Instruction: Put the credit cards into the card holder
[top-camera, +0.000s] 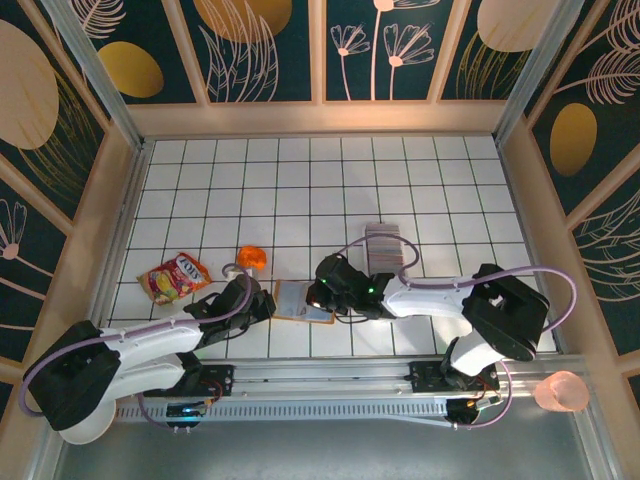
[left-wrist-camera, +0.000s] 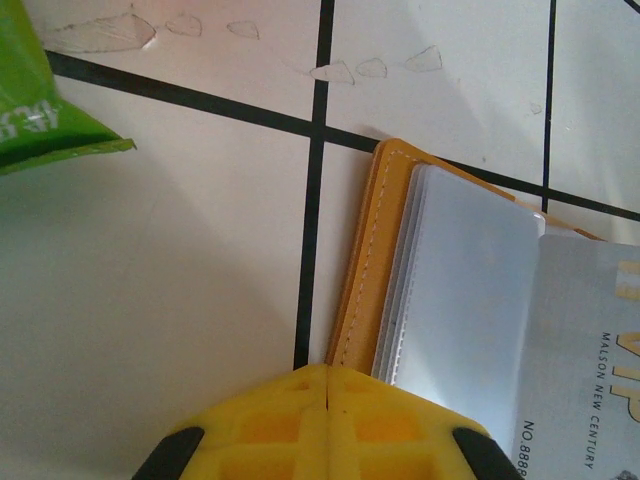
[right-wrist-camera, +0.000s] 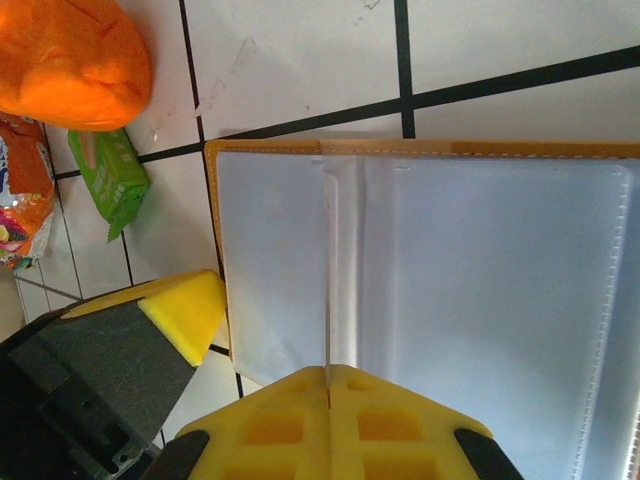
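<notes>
a: what is the floor like?
b: it's a white table (top-camera: 300, 180) with black lines that make squares. the walls (top-camera: 270, 50) are dark, with leaf and flower drawings.
a: what lies on it?
b: the card holder (top-camera: 300, 300) is open near the front, between the two arms. the credit cards (top-camera: 388, 243) stand in a row behind it, to the right. a snack packet (top-camera: 175, 277) and an orange lump (top-camera: 251, 259) sit on the left.
a: and the arms?
b: both reach low to the card holder. the left gripper (left-wrist-camera: 327, 385) is pressed shut at its left edge. the right gripper (right-wrist-camera: 328, 378) is pressed shut too, over the clear pockets. one card (left-wrist-camera: 590, 340) shows at the holder's right side, and i can't tell if anything holds it.
</notes>
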